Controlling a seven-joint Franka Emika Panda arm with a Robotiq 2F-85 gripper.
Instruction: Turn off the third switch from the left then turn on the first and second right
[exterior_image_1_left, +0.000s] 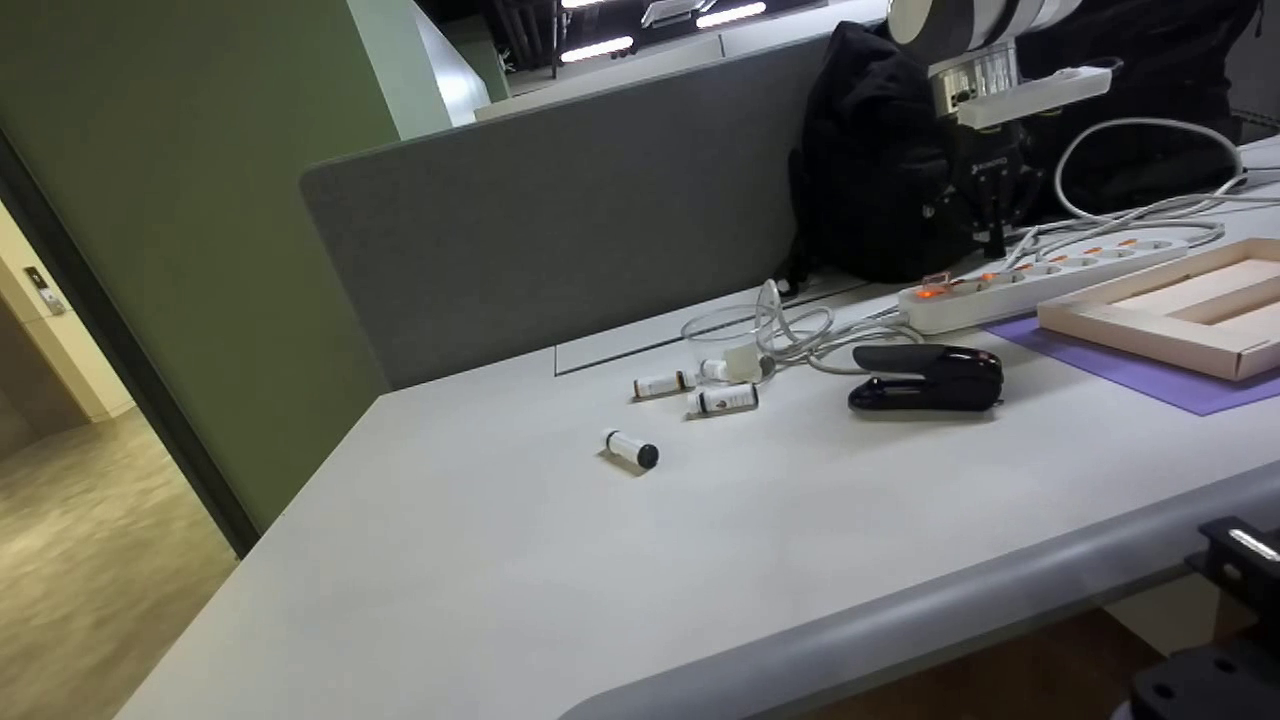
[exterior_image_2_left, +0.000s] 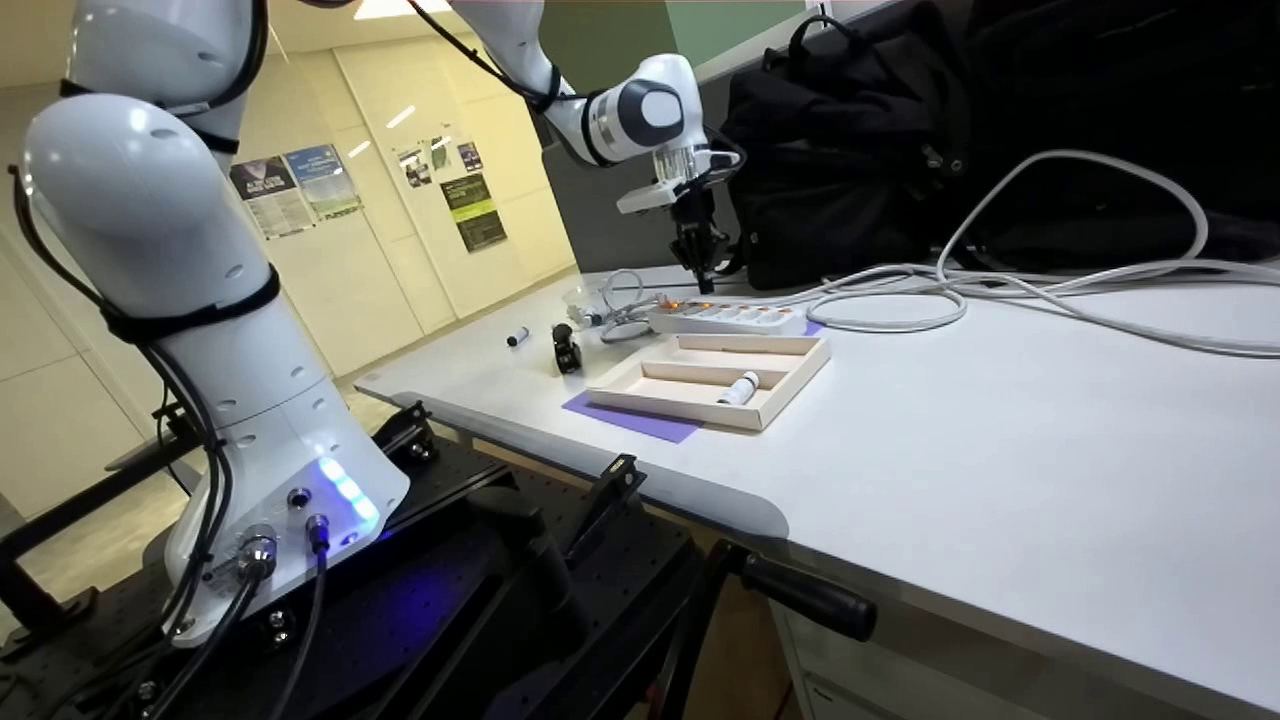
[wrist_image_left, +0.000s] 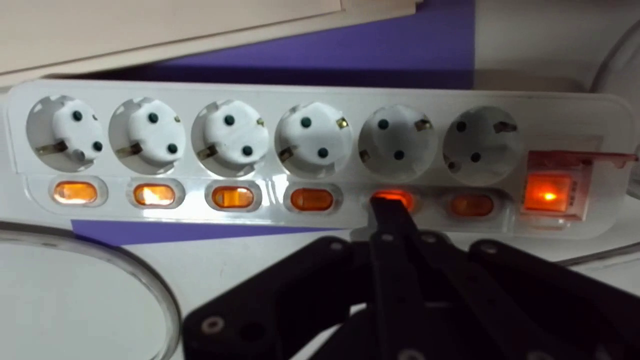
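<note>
Pincer (wrist_image_left: 392, 205), closed finger against finger, points down over the white power strip (wrist_image_left: 272, 180); letters on its body seem to read ROBOTIQ in an exterior view. In the wrist view its tips hide part of the fifth rocker switch (wrist_image_left: 404, 197) from the left, which glows red-orange; whether they touch it I cannot tell. Right of the tips are the dull sixth switch (wrist_image_left: 471, 205) and the lit red main switch (wrist_image_left: 548, 192), flanked by dark characters too blurred to read. Left of them the fourth switch (wrist_image_left: 311, 199) is dull; three amber switches (wrist_image_left: 233, 197) beyond it shine, from within or by glare I cannot say. In an exterior view a black stapler (exterior_image_1_left: 930, 378) and white vials (exterior_image_1_left: 725, 399) lie nearer than the pincer, the vials' labels too small to read; a black backpack (exterior_image_1_left: 880, 150) stands behind it. In an exterior view a divided tray (exterior_image_2_left: 690, 410) holding a vial (exterior_image_2_left: 740, 388) sits on a purple sheet (exterior_image_2_left: 630, 418), nearer than the pincer.
</note>
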